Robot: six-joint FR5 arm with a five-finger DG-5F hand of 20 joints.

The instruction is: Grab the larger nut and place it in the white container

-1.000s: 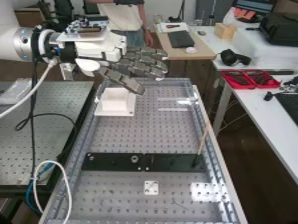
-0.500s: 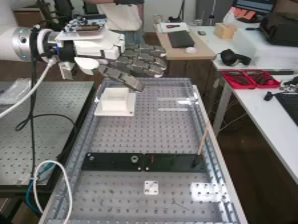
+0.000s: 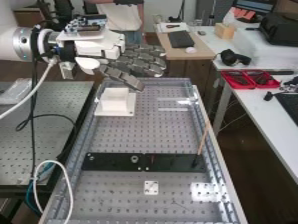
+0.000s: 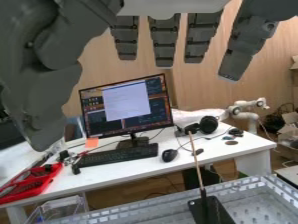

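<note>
High view has the hand [image 3: 100, 50] released, fingers extended near the white container [image 3: 114, 104]; any retreat should rise first, avoiding its walls.

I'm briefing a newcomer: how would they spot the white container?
Find the perforated bench, then look past the flat black bar to its far end. The white container stands there, boxy, on a flat base. Unlike the small white plate this side of the bar, it rises tall.

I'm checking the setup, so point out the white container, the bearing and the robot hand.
White container [image 3: 115, 102], high view: near wall
Bearing [image 3: 134, 159], high view: round middle
Robot hand [image 3: 140, 67], high view: a finger
</note>
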